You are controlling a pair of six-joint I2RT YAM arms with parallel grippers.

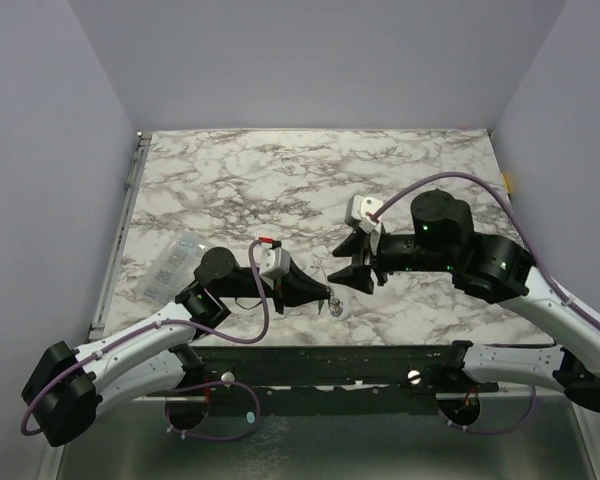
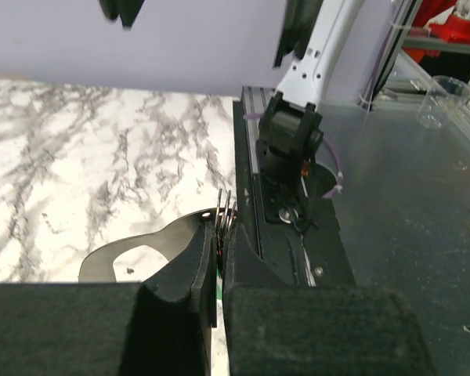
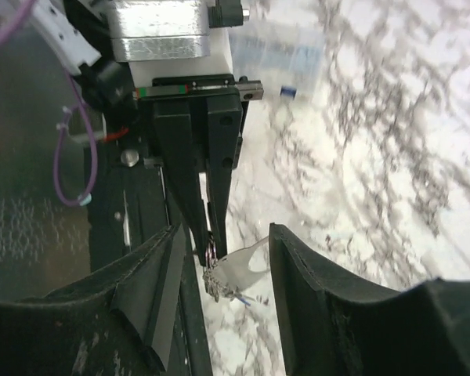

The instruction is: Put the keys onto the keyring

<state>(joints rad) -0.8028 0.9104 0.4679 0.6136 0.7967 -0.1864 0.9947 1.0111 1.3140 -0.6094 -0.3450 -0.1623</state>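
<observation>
My left gripper point(image 1: 327, 293) is shut on thin wire rings at the end of the keyring point(image 2: 133, 252), a silvery flat loop that sticks out to the left of the fingers well above the marble. A mint green sliver point(image 2: 217, 283), probably the green key, shows between the left fingers. In the right wrist view the loop point(image 3: 247, 265) hangs from the left fingertips point(image 3: 211, 227) with the beaded chain point(image 3: 218, 283) bunched below it, and a small blue sliver point(image 3: 256, 299) lies beside it. My right gripper point(image 3: 227, 235) is open, its jaws still short of the keyring without touching it. It also shows in the top view point(image 1: 355, 272).
A clear plastic bag with blue marks point(image 1: 170, 265) lies at the table's left side; it also shows in the right wrist view point(image 3: 278, 55). The black mounting rail point(image 1: 330, 365) runs along the near edge, in front of the keyring. Purple cables loop over both arms.
</observation>
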